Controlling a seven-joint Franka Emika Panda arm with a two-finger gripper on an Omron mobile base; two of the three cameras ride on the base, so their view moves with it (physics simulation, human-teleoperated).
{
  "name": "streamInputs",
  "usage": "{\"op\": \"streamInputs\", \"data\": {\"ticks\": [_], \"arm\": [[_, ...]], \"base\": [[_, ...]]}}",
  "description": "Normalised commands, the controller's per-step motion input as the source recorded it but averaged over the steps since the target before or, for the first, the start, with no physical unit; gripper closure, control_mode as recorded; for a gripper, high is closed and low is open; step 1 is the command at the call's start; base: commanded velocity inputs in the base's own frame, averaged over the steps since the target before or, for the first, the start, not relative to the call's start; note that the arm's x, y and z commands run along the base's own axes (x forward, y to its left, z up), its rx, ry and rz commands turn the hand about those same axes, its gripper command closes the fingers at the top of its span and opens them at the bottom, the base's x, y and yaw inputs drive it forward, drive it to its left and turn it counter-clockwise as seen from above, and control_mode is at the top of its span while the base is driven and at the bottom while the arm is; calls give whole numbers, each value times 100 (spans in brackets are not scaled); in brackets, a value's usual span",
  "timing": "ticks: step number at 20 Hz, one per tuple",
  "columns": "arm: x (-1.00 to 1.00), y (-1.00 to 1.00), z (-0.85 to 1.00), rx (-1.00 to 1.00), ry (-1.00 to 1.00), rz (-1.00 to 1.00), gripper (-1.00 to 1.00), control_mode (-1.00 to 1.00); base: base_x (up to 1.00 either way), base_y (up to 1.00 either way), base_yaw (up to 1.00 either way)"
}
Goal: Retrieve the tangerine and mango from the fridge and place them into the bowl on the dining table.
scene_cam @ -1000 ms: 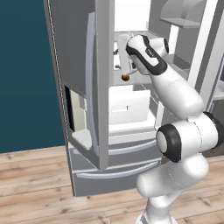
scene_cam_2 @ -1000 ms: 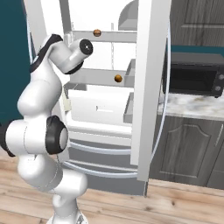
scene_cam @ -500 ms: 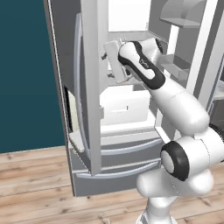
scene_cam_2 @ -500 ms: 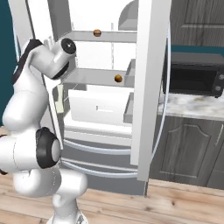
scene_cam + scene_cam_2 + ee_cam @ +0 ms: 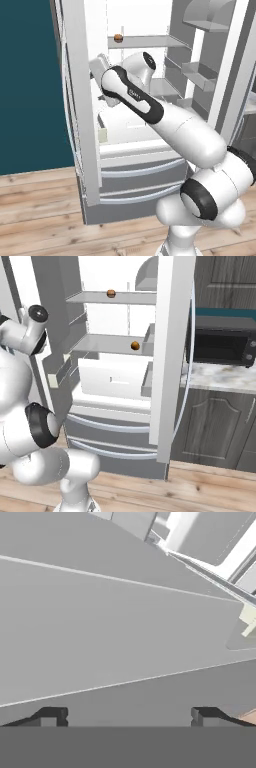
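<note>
The fridge [image 5: 107, 436] stands with both upper doors open, showing white shelves. A small dark-orange tangerine [image 5: 118, 37] [image 5: 111, 293] rests on the top shelf. A paler orange fruit [image 5: 135, 345], which I take for the mango, lies on the middle shelf. My gripper [image 5: 128, 714] is open with nothing between its fingers and faces a flat grey panel at close range. In the left base view the hand [image 5: 99, 67] sits at the left door's inner edge, left of and below the tangerine. The bowl and dining table are out of view.
The open left door [image 5: 80, 110] is right beside my hand, and the open right door [image 5: 170, 356] juts out toward me. A white crisper drawer [image 5: 112, 378] sits under the shelves. A black oven [image 5: 222, 346] stands on a marble counter over dark cabinets [image 5: 215, 426].
The arm has swung left, away from the shelves in the fridge's middle and toward the left door. The two fruits have not moved.
</note>
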Motion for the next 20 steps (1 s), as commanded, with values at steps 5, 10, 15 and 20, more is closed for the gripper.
{"op": "streamInputs", "data": {"ticks": [5, 10, 15, 20], "arm": [[-5, 100, -1, -3, 0, 0, -100, -100], [-80, 50, 40, -3, -23, 2, -100, -100], [-100, -16, 75, 0, -39, -2, -100, -100], [-84, -75, 68, 2, -6, -7, -100, -100]], "base": [[0, 0, 0], [0, 0, 0], [0, 0, 0], [0, 0, 0]]}}
